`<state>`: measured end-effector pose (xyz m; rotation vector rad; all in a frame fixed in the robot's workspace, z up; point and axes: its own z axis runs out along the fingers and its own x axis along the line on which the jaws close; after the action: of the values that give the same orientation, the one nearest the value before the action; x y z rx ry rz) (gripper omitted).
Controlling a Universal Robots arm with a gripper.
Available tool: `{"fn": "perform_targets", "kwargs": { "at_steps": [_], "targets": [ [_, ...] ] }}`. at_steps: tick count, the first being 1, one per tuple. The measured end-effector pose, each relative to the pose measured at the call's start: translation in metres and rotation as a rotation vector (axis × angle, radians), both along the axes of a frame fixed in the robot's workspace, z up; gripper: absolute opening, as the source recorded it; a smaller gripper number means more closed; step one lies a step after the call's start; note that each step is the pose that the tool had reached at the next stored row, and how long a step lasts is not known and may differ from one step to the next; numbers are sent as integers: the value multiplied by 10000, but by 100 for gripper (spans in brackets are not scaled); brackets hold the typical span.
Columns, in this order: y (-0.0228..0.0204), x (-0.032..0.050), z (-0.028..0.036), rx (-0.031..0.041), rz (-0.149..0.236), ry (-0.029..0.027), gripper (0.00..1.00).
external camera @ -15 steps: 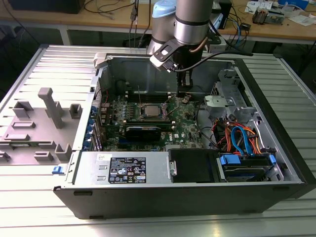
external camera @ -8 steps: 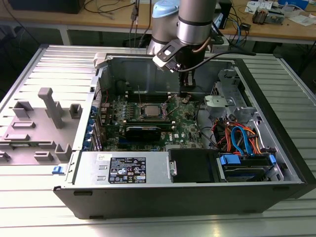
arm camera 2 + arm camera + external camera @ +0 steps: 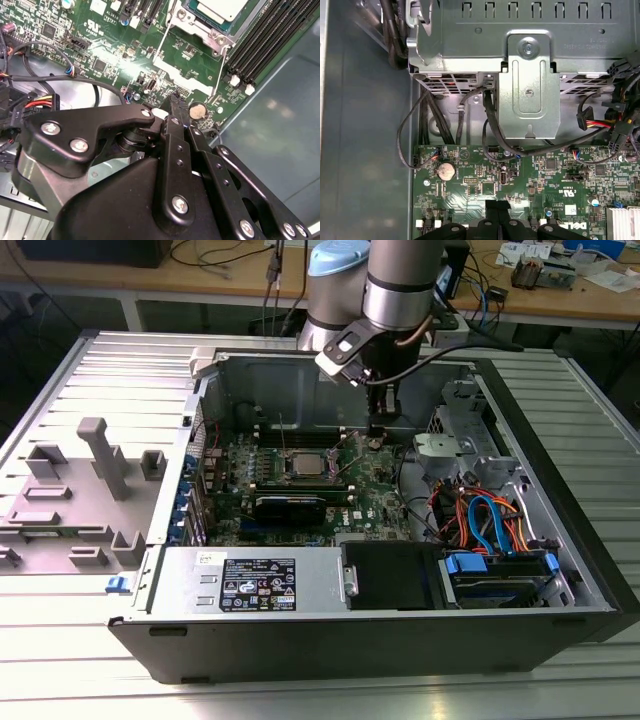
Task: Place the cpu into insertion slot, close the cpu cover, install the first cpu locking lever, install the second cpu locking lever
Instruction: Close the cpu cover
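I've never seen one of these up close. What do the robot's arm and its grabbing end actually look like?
The arm is a thick round tube of silvery grey metal, with a pale blue cap at one joint and a dark cable looping beside it. The tool is matt black, built from flat linked bars fastened with shiny silver screws.

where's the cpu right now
The small silvery-grey square cpu sits in the metal-rimmed insertion slot on the green motherboard, to the exterior view's left of the gripper.
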<state>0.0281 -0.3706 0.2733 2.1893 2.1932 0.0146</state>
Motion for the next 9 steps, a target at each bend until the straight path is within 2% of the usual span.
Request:
{"fn": "perform_targets", "kwargs": {
  "at_steps": [5, 9],
  "targets": [
    [5, 35, -27, -2, 0, 1, 11],
    [5, 37, -112, -5, -1, 1, 11]
  ]
}}
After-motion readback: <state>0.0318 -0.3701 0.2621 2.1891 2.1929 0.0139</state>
